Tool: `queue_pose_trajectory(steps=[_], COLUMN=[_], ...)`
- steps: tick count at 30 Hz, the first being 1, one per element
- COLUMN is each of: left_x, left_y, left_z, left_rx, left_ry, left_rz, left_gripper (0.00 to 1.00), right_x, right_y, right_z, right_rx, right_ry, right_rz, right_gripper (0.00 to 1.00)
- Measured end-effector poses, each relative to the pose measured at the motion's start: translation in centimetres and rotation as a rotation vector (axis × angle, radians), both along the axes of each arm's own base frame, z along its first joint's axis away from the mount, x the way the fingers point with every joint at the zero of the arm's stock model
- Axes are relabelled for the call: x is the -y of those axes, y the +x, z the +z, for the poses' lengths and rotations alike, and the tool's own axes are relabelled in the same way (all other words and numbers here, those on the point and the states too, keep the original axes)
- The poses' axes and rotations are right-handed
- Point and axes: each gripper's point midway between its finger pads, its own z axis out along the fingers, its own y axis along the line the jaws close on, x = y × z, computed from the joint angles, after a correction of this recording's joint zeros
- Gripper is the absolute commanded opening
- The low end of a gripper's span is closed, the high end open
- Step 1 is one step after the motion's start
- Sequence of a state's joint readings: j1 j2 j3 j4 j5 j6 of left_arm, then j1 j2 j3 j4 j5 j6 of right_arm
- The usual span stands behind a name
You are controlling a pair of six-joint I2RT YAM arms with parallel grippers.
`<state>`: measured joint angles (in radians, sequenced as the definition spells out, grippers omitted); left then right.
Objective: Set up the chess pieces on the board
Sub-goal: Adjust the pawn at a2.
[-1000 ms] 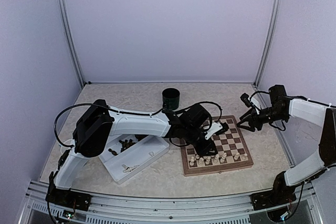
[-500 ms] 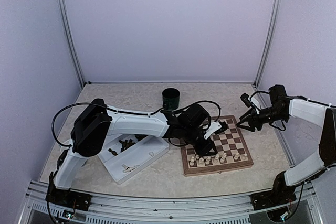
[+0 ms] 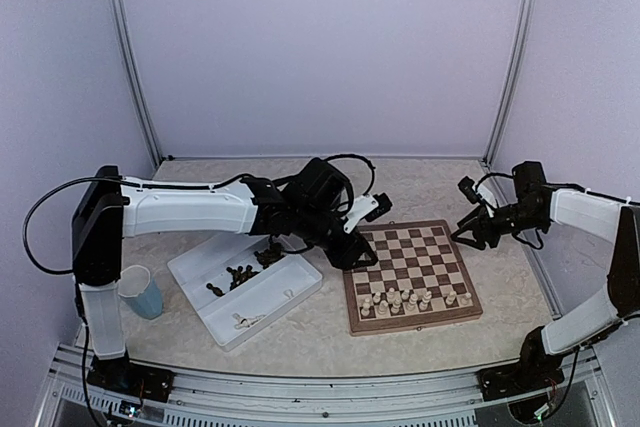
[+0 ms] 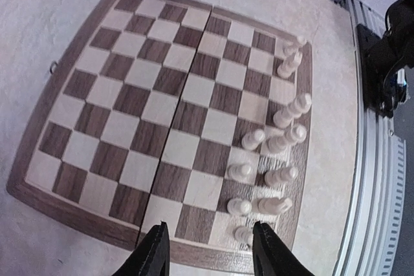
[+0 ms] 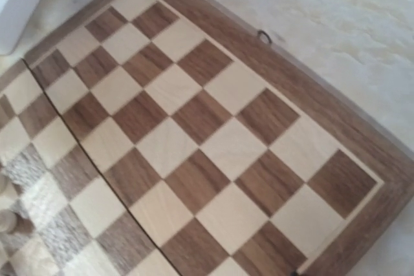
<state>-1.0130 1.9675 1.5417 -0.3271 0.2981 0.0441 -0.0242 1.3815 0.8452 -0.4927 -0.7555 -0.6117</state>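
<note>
Several cream chess pieces stand in the two nearest rows of the board, while dark pieces lie in the white tray to its left. The left gripper hovers at the board's left edge, jaws apart and empty. The right gripper hangs near the board's far right corner. Its jaws stand part open.

No lettering, number or brand mark can be read on the board or tray.
</note>
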Motion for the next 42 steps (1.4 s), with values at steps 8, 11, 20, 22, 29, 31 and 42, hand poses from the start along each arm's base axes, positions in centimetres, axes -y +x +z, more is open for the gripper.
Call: queue_pose_trajectory(steps=[8,11,20,22,29,31,42], left_x=[-2.4,-2.3,-1.6,-1.5,-1.1,-0.9,-0.8], left_y=[-1.8,-1.9,-1.9,-1.9,-2.3,-2.3,-2.5], left_z=[-4.9,-5.2,-6.5,-6.8,-7.9,-8.0,-8.1], left_rx=[-0.082,-0.086,-0.11,-0.115,-0.128,-0.129,-0.136], left_ry=[0.132,0.136,0.149,0.155,0.172,0.174,0.176], left_rz=[-0.023,-0.034,-0.053,-0.055,-0.067,-0.068,-0.075], left_gripper=[0.46,0.46,0.46,0.46,0.46,0.46,0.47], right_x=[0.6,0.8,0.8,0.8,0.8,0.8,0.8], right_y=[0.2,0.3,0.2,0.2,0.2,0.2,0.2], right_z=[-0.9,-1.1,-1.4,-1.5,-1.5,-1.6,-1.6], right_rx=[-0.003,-0.007,-0.01,-0.01,-0.01,-0.014,-0.016], right_ry=[-0.042,-0.049,-0.052,-0.052,-0.051,-0.051,-0.051], right_rz=[-0.028,-0.032,-0.033,-0.033,-0.033,-0.032,-0.032], right_gripper=[0.54,0.54,0.54,0.54,0.54,0.54,0.54])
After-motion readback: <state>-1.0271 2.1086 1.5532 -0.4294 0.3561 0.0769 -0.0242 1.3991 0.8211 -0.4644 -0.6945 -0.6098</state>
